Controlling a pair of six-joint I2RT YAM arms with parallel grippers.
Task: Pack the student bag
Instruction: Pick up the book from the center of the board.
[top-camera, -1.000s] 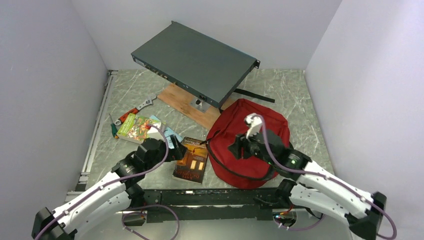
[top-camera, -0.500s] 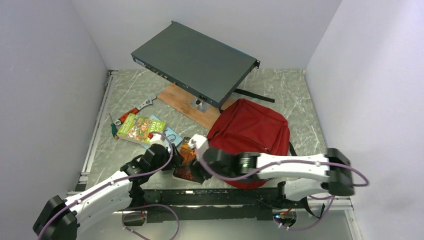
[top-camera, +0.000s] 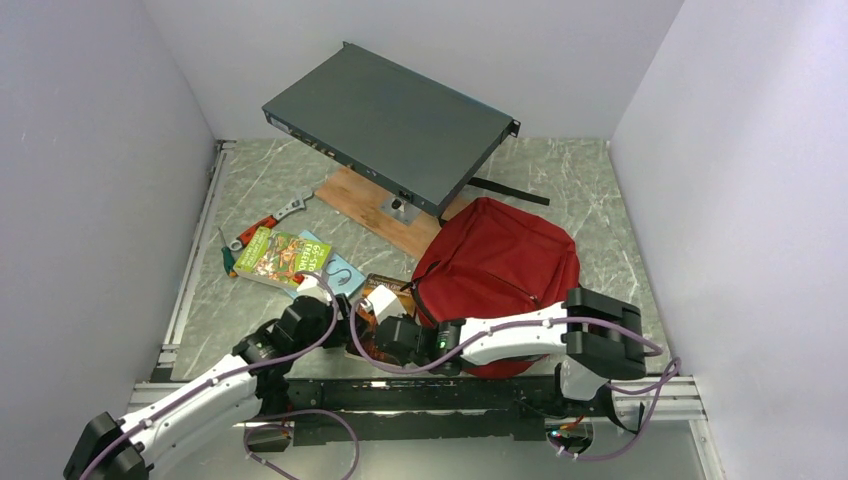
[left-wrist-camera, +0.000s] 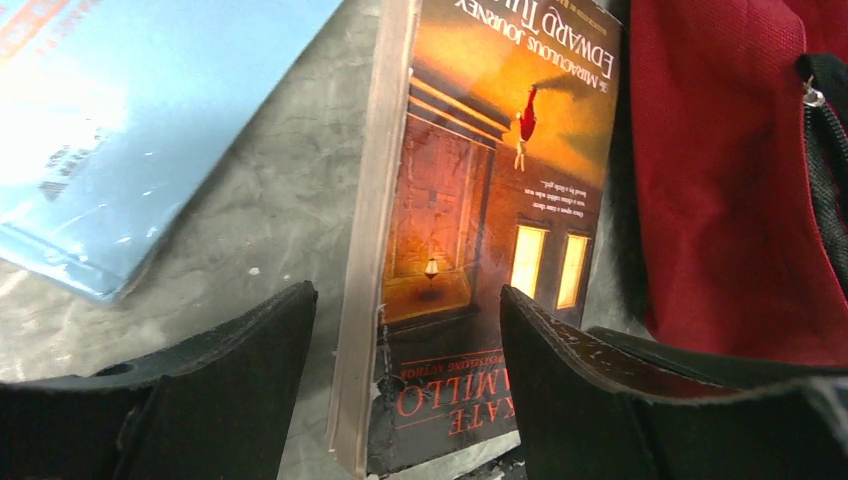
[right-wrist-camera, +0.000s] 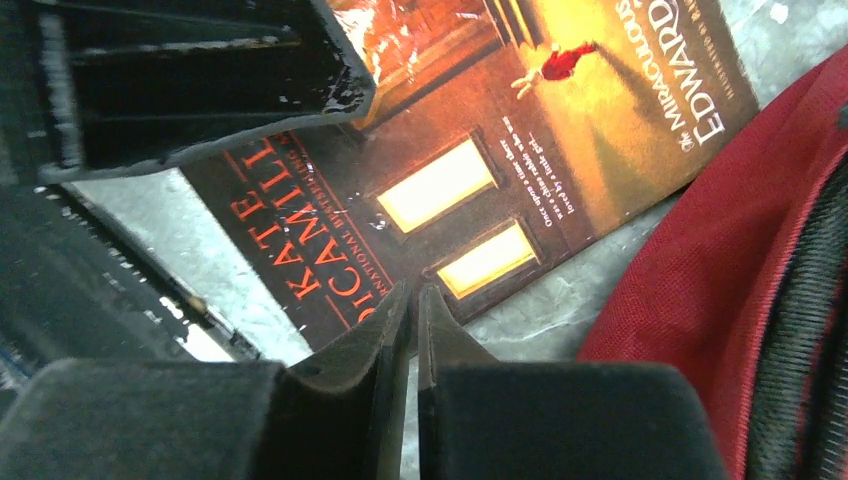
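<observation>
Backpack (top-camera: 505, 262) of red fabric lies slumped, black zipper lines showing.

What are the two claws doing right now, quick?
Left claw: open, over the book.
Right claw: shut, at the book's edge; nothing seen held.

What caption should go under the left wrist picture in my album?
Open left gripper poised around an orange paperback beside the red student bag.
</observation>
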